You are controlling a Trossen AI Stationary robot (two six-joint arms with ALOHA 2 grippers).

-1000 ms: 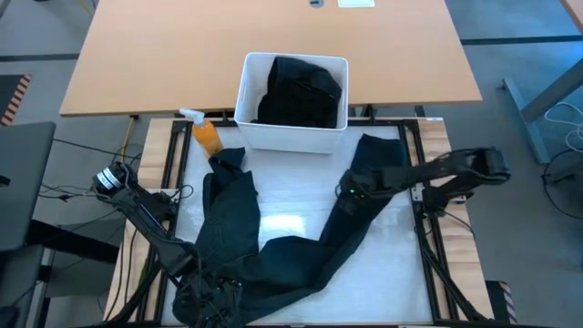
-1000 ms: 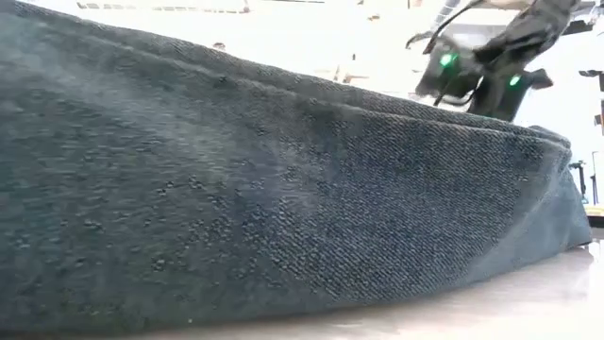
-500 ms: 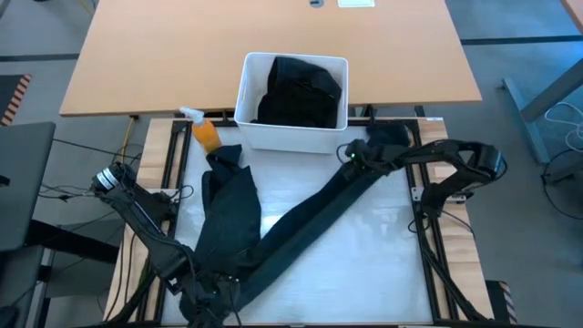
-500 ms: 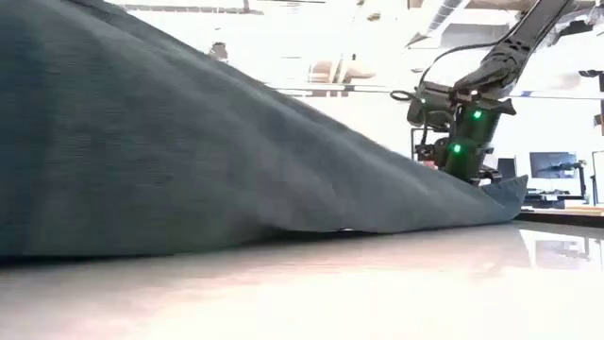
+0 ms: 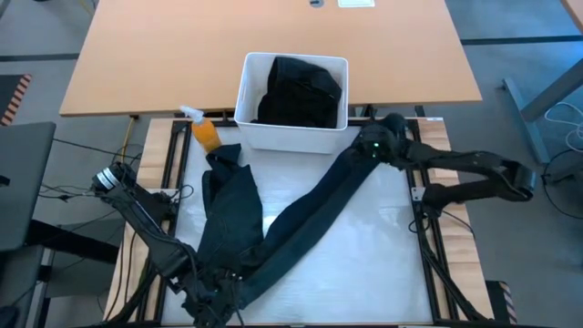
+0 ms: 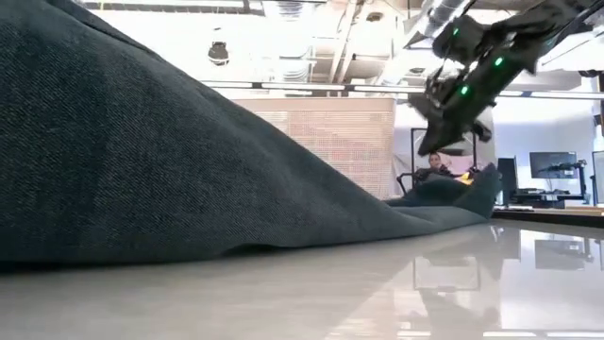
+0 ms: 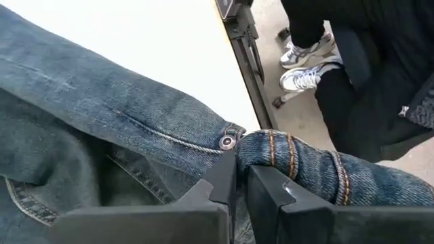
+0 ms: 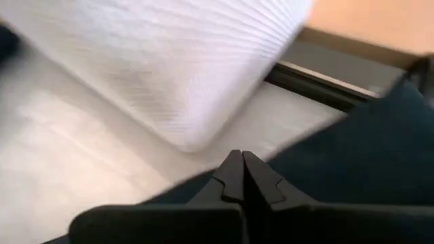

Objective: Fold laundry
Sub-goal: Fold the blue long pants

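An open office with ceiling lights and a slatted wall lies behind the white worktop [image 5: 383, 264], and a person's legs and trainers stand just off its edge in the left wrist view. The dark navy trousers [image 5: 273, 246] lie across the worktop in a V: the waistband sits at about 7 o'clock and one leg is stretched out toward 1 o'clock.

The left hand [image 7: 237, 186] is pressed together on the waistband beside its rivet. The right hand [image 8: 242, 169] is pressed together too, with dark cloth under its tips near the white plastic bin [image 5: 246, 91], but it hovers empty above the leg.

The main risk is the left hand's hold. If that hand pulls farther, the denim could slip out of a thin pinch and the leg would end up crumpled. The right hand is also close to the bin and could knock it. The other leg lies bunched near the orange spray bottle [image 5: 208, 134] at 11 o'clock, and dragging the trousers could tip it.
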